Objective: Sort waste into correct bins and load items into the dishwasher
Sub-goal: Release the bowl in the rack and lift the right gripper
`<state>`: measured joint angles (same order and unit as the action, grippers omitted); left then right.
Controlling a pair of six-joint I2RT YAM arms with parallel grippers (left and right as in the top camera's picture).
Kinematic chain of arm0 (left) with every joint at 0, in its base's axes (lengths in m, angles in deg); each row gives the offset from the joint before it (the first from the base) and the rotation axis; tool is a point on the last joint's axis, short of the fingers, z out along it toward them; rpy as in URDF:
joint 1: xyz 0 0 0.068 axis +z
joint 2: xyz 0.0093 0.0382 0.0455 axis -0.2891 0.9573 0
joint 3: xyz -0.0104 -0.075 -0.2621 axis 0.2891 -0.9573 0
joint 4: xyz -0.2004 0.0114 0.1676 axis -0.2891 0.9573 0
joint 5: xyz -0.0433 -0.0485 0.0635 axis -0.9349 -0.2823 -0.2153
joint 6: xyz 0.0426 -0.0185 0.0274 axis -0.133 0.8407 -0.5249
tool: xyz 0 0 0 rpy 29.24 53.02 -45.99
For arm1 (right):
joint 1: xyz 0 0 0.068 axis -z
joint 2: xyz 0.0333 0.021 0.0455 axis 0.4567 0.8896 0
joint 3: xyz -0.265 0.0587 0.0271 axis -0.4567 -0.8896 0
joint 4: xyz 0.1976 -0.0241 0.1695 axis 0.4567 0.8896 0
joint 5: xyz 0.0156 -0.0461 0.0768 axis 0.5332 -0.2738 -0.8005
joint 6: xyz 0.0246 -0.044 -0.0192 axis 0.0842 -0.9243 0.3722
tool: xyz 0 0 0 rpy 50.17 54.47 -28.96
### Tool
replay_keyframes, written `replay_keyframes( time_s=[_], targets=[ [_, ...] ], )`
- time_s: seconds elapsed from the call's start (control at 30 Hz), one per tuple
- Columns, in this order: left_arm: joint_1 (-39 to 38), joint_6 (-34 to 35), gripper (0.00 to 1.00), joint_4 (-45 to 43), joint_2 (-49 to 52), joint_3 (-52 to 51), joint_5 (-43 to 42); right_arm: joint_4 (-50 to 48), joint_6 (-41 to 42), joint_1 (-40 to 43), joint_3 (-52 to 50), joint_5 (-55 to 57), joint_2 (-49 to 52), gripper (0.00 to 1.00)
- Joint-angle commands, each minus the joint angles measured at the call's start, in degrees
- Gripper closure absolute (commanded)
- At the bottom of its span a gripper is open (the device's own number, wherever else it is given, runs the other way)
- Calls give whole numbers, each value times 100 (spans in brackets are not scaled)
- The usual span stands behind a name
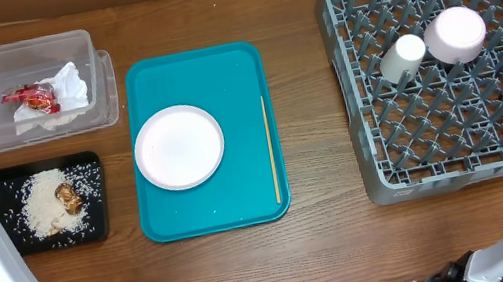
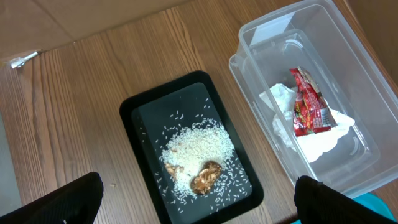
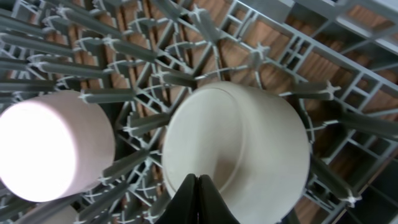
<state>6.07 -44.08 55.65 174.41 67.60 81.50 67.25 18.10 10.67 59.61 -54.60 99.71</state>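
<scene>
Nearest the robot, the black tray (image 1: pixel 98 226) lies on the surface (image 1: pixel 330 250) with rice (image 1: pixel 47 202) and brown bits (image 1: pixel 69 196) in it. The left tool (image 2: pixel 198 208) hangs above it, spread wide and holding nothing. Beside it the teal tray (image 1: pixel 241 72) carries a plate (image 1: pixel 179 146) and a wooden stick (image 1: pixel 269 148). To the right, in the dish rack (image 1: pixel 390 185), the right tool (image 3: pixel 198 196) is closed tip to tip at the lower edge of a white dish (image 3: pixel 249 137), next to a bowl (image 1: pixel 455 33) and cup (image 1: pixel 403 58). Farthest, the clear tub (image 1: pixel 14 47) holds the napkin (image 1: pixel 69 87) and red wrapper (image 1: pixel 30 94).
</scene>
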Motion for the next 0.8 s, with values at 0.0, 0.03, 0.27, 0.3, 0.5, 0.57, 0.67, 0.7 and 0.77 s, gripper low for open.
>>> replay_keyframes(
  time_s=[0.0,0.03,0.27,0.3,0.5,0.57,0.67,0.7,0.77],
  targets=[
    [-2,79,0,-7,22,-7,-9,44,-35,9,-13,251,20,96],
    [-2,79,0,-7,22,-9,-9,94,-37,11,-13,251,20,96],
    [-2,79,0,-7,22,-9,-9,140,-39,7,-15,164,39,96],
    [-2,79,0,-9,22,-9,-9,105,-39,7,-15,140,42,96],
    [-2,79,0,-7,22,-7,-9,37,-42,9,-26,146,138,96],
    [-2,79,0,-7,22,-7,-9,9,-42,9,-44,146,197,96],
    [-2,79,0,-7,22,-7,-9,-28,-42,9,-70,146,291,96],
    [-2,79,0,-7,22,-7,-9,-28,-42,9,-70,146,313,96],
    [-2,79,0,-7,22,-7,-9,-24,-125,9,-70,170,354,96]
  ],
)
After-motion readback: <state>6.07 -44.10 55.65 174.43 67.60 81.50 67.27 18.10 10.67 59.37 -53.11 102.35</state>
